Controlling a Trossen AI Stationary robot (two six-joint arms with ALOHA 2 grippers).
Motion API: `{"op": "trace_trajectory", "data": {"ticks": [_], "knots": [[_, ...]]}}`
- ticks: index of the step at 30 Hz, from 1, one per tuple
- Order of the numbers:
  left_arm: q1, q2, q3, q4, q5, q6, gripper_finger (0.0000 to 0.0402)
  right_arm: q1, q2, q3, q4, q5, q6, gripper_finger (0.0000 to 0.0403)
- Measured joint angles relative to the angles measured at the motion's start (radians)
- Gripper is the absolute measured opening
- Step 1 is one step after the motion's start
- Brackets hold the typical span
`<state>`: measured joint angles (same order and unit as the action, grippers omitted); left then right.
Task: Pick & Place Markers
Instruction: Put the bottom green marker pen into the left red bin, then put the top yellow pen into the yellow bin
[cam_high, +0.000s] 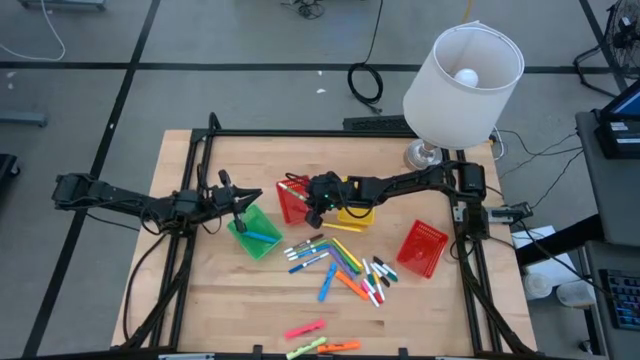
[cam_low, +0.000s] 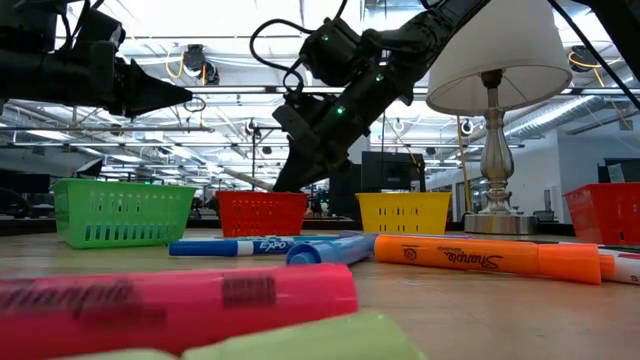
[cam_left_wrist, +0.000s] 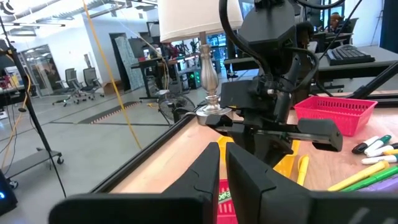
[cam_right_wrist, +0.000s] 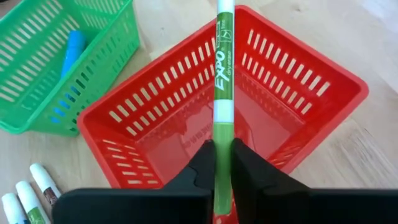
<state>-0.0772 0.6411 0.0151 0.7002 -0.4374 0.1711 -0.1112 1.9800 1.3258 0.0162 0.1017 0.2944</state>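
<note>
My right gripper (cam_right_wrist: 224, 149) is shut on a green-and-white marker (cam_right_wrist: 222, 74) and hangs above a red mesh basket (cam_right_wrist: 261, 118), which stands between a green basket (cam_high: 255, 232) and a yellow basket (cam_high: 355, 212). A blue marker (cam_right_wrist: 71, 50) lies in the green basket. Several more markers (cam_high: 335, 262) lie loose on the table toward the near edge. My left gripper (cam_high: 242, 210) hovers shut and holding nothing above the green basket, and shows in the low view as the left gripper (cam_low: 170, 97) at the upper left. My right gripper pinches the marker's green rear part (cam_right_wrist: 222, 140) between its two fingers (cam_right_wrist: 202, 163). The fingers lie along the marker, slanting down from the table's right. The marker juts forward past the fingertips over the red basket's opening, lifted clear, as the low view shows by its shaft (cam_low: 245, 178).
A second red basket (cam_high: 422, 248) stands tilted at the right. A lamp with a white shade (cam_high: 462, 80) stands at the far right corner. Pink, orange and yellow markers (cam_high: 315, 338) lie by the near edge. A black frame (cam_high: 300, 133) rims the table.
</note>
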Motion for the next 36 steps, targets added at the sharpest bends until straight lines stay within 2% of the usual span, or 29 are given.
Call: {"op": "trace_trajectory", "data": {"ticks": [10, 17, 20, 22, 26, 29, 31, 33, 36], "knots": [[0.000, 0.000, 0.000, 0.000, 0.000, 0.000, 0.0037, 0.000, 0.000, 0.000, 0.006, 0.001, -0.018, 0.0082], [0.000, 0.000, 0.000, 0.000, 0.001, 0.000, 0.0037, 0.000, -0.005, 0.000, 0.024, 0.001, -0.065, 0.0090], [0.000, 0.000, 0.000, -0.001, 0.001, 0.000, 0.0037, 0.000, -0.050, 0.000, 0.008, -0.002, -0.112, 0.0084], [0.000, 0.000, 0.000, -0.002, 0.001, 0.000, 0.0037, 0.000, -0.115, 0.000, -0.016, -0.025, -0.148, 0.0077], [0.000, 0.000, 0.000, -0.002, 0.002, 0.000, 0.0037, 0.018, -0.313, 0.001, -0.142, -0.142, -0.236, 0.0050], [0.000, 0.000, 0.000, -0.002, 0.002, 0.000, 0.0037, 0.076, -0.476, 0.001, -0.293, -0.147, -0.316, 0.0015], [-0.001, 0.000, 0.000, -0.002, 0.002, 0.000, 0.0037, 0.134, -0.584, -0.002, -0.361, -0.097, -0.361, 0.0005], [-0.001, 0.000, 0.000, -0.004, 0.002, 0.000, 0.0037, 0.201, -0.701, -0.039, -0.369, 0.000, -0.380, 0.0007], [-0.001, 0.000, 0.001, -0.017, 0.001, -0.004, 0.0037, 0.295, -0.899, -0.166, -0.314, 0.084, -0.405, 0.0002]]}}
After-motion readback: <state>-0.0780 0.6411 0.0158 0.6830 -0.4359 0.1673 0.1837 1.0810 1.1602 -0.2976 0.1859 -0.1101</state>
